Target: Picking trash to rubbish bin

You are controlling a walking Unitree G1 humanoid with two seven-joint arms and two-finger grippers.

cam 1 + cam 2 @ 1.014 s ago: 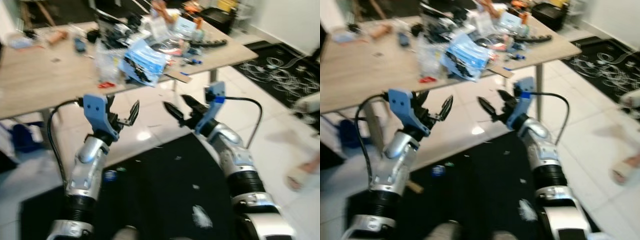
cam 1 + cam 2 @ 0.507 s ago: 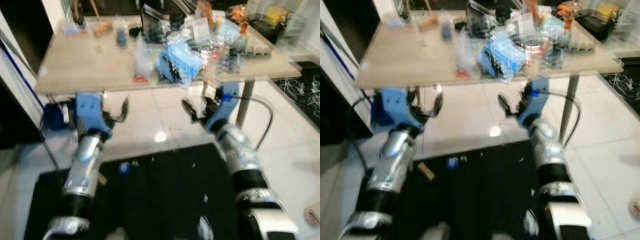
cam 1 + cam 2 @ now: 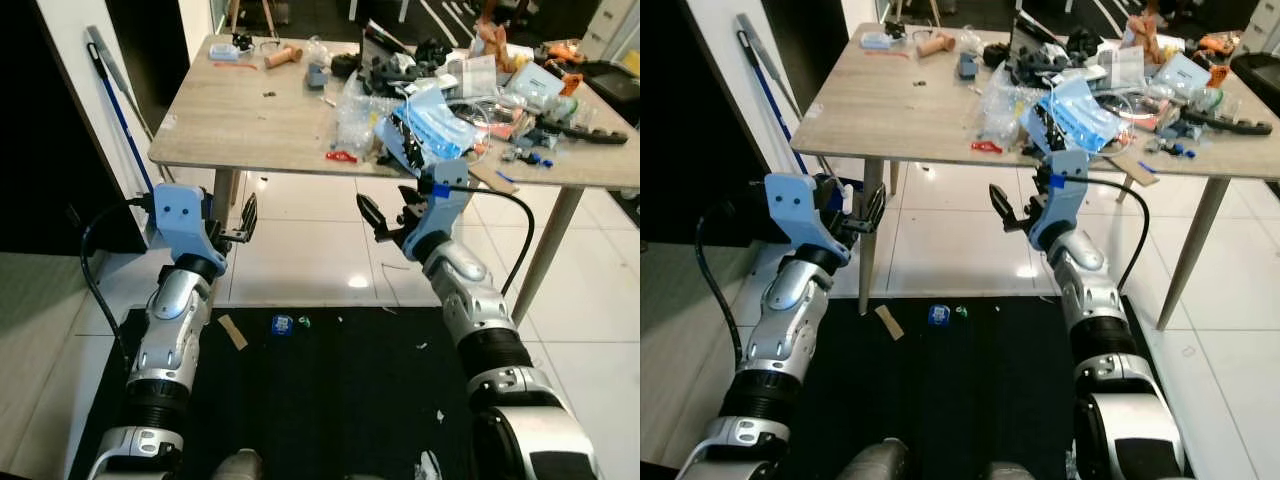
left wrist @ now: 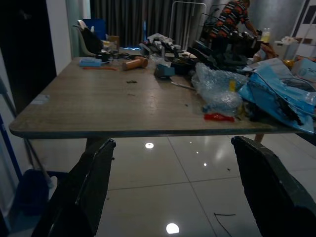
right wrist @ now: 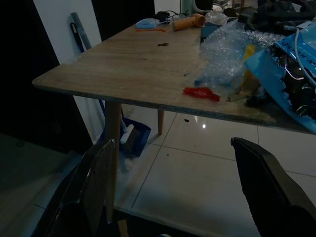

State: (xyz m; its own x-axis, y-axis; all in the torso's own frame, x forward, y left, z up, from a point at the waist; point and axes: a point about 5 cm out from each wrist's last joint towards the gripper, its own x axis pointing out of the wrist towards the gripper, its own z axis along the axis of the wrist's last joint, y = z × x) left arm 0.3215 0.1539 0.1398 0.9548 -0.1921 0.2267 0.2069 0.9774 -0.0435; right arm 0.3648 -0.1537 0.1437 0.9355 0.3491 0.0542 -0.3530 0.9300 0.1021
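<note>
The robot stood facing the near long edge of the counter (image 3: 250, 120), both arms raised in front of it at about the height of the counter's edge. The left gripper (image 3: 243, 215) had its fingers spread wide and held nothing; the right gripper (image 3: 385, 213) likewise, fingers apart and empty.

Trash lay in two places. On the black mat (image 3: 330, 400) by the robot's feet: a small blue scrap (image 3: 281, 324), a strip of brown card (image 3: 233, 331) at the mat's front edge, and white flecks further right. On the counter, near its front edge: a red wrapper (image 3: 341, 156), crumpled bubble wrap (image 3: 358, 110) and a blue plastic bag (image 3: 432, 122), with a heap of tools and cables behind towards the far right corner. A blue dustpan (image 5: 134, 139) and a broom (image 3: 118, 100) stood off the counter's left end. I could make out no rubbish bin.

My read: searching or approaching, no piece picked out for certain. Next would call for settling on one piece, closing on it with spread fingers, and locating the bin.
</note>
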